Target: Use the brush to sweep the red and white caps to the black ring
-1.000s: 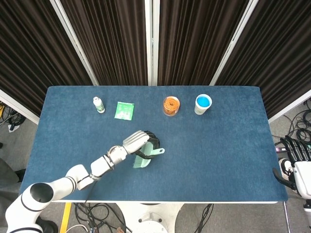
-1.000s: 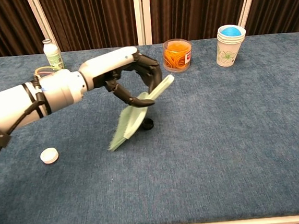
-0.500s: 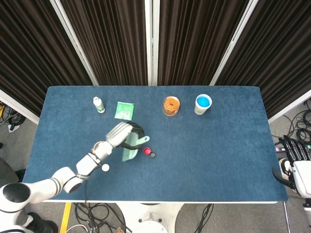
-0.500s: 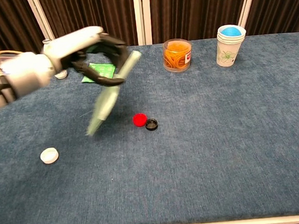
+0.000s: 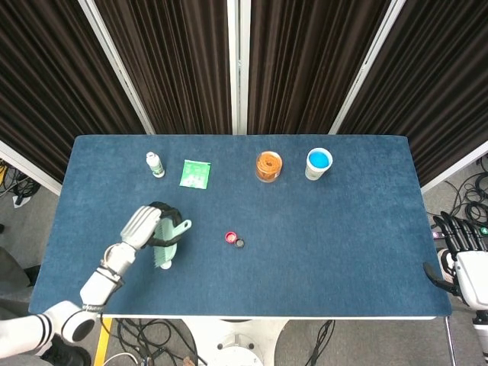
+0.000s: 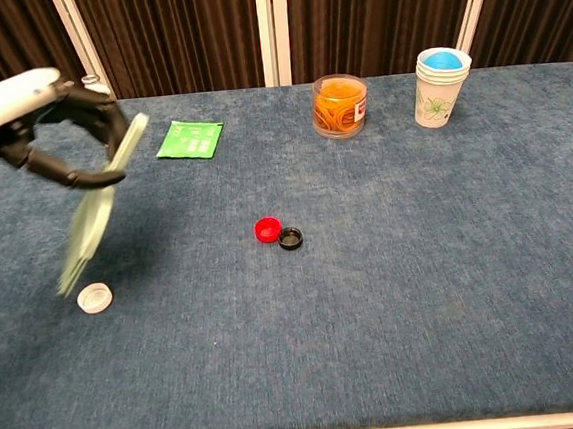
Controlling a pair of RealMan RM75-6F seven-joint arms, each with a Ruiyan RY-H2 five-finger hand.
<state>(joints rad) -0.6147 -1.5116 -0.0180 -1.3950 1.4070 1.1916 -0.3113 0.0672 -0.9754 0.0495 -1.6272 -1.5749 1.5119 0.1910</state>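
Your left hand grips the brush by its handle at the far left of the counter, bristles hanging down and tilted, their tips just above and beside the white cap. From the chest view I can't tell whether the bristles touch the counter yet. That cap is the one in hand: it sits well apart from the ring, near the counter's front-left. The next move looks to call for setting the bristles down on the cap's left side, so the cap lies between brush and ring, then sweeping rightward along a line slightly away from you. Keep the stroke gentle, since a light cap may skid or roll past. Further right, the red cap already lies just beside the ring, seemingly touching it, so that half appears done; take care the incoming white cap doesn't knock it away. Your right hand waits off the counter's right edge, fingers apart and empty.
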